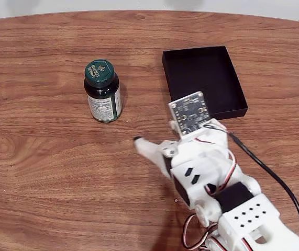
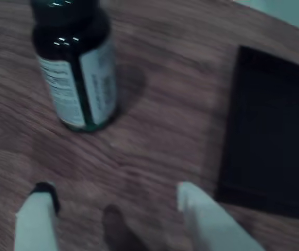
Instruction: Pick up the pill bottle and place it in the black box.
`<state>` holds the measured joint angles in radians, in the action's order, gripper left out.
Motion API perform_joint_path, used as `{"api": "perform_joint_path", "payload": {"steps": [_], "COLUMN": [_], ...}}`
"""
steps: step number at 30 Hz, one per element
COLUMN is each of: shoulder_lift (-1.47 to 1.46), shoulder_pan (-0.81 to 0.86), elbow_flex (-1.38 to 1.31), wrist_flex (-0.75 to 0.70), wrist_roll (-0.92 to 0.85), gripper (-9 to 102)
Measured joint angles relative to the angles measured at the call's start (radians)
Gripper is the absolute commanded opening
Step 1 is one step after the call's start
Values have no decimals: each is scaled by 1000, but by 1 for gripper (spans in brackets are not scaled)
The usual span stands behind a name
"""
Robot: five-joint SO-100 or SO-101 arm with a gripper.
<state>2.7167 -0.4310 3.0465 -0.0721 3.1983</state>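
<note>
The small dark-green pill bottle [image 1: 103, 91] with its white-and-green label stands upright on the brown wood-grain surface [image 1: 39, 157], well apart from the shallow matte black box [image 1: 204, 81] at its 3 o'clock in the fixed view. The white fingers [image 2: 34, 219] are spread and empty in the wrist view, with the bottle at their 11 o'clock. This looks like the approach step: next, advance to bracket the bottle's body, then close.

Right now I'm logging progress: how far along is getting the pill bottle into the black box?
Nothing is done yet. The dark-green, white-labelled pill bottle stands upright on the wooden table, apart from the empty, shallow matte black box. The white gripper is open, short of the bottle. Grasping, carrying and placing remain.
</note>
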Motion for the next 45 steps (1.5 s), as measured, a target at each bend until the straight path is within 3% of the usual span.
{"api": "perform_joint_path", "payload": {"steps": [11, 20, 33, 45], "shoulder_lift": [-356, -861, -1324, -1508], "shoulder_pan": [-100, -46, -3, -66], "elbow_flex": [-6, -272, -604, -758], "wrist_flex": [465, 713, 867, 963], "wrist_roll": [-6, -43, -64, -86], "gripper": [46, 47, 44, 42]}}
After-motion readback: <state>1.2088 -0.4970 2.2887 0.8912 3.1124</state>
